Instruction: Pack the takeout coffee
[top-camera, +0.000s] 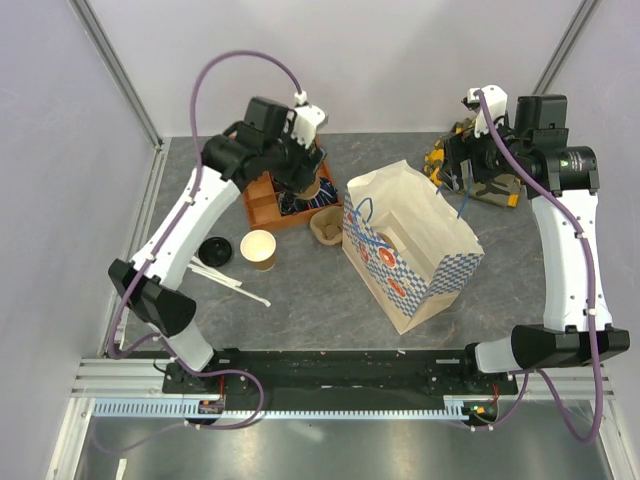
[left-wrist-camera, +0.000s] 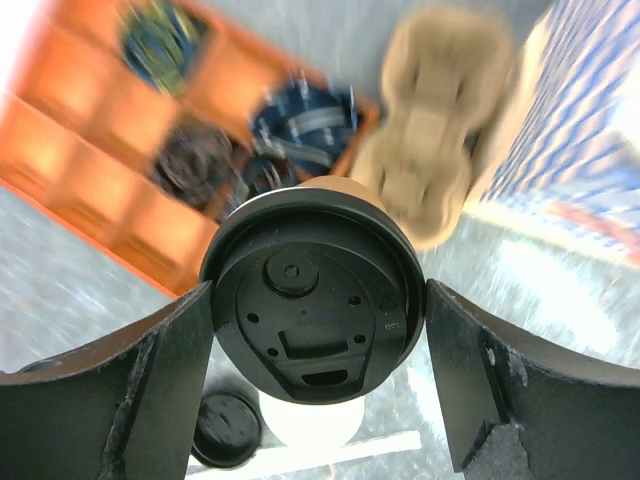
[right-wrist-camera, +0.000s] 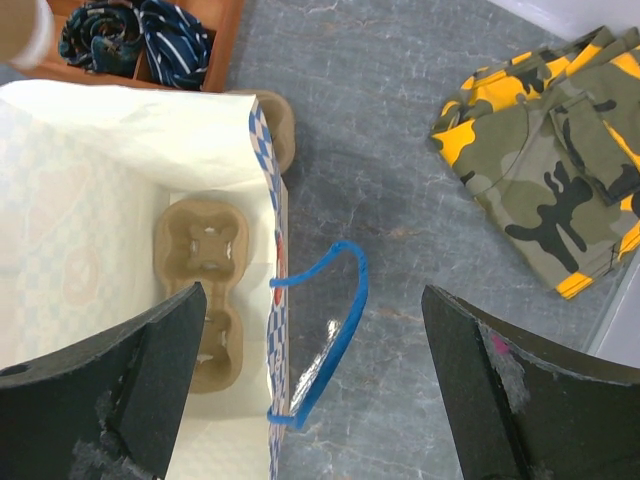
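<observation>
Evidently clamps left gripper (left-wrist-camera: 320, 300) on takeout coffee (left-wrist-camera: 310, 285) for carrying toward paper bag (right-wrist-camera: 110, 150); holds right gripper (right-wrist-camera: 312, 300) agape over its rim, ready.

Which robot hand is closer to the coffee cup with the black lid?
Left. The left end effector is clamped around the takeout coffee, one finger on each side of its lid. The right end effector hangs open over the paper bag, well away from it.
</observation>
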